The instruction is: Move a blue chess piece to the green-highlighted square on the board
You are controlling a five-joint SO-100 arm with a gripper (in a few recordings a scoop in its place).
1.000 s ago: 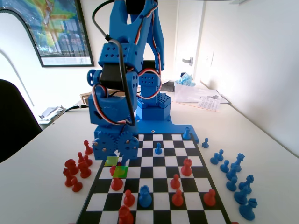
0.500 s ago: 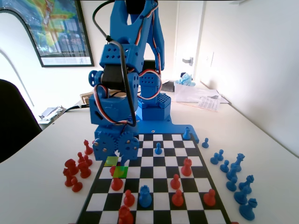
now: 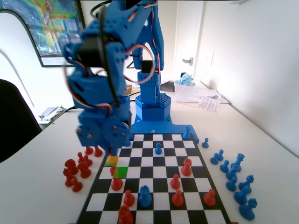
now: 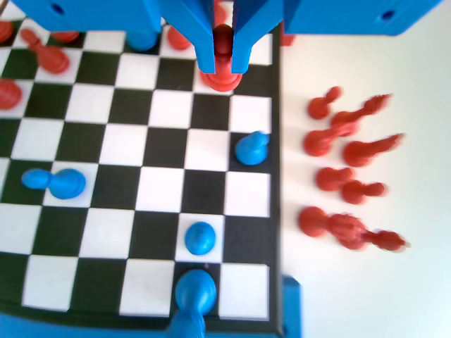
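Judging from the wrist view, the pincer (image 4: 222, 69) hangs with jaws shut on a red pawn (image 4: 222, 80), while the blue chess piece (image 4: 251, 148) waits at the board (image 4: 158, 190) edge, so the next move calls for clearing the green-highlighted square (image 3: 122, 171).

In the fixed view the blue plastic robot arm (image 3: 100, 84) is smeared by motion blur, its top cut off by the picture's upper edge, and it hides the far-left corner of the black-and-white checkered board (image 3: 154, 186). In the wrist view the loose red plastic pieces (image 4: 349, 176) beside the board are streaked. A small red pawn (image 4: 223, 67) sits partly hidden between the gripper (image 4: 223, 69) jaws; they hold it.
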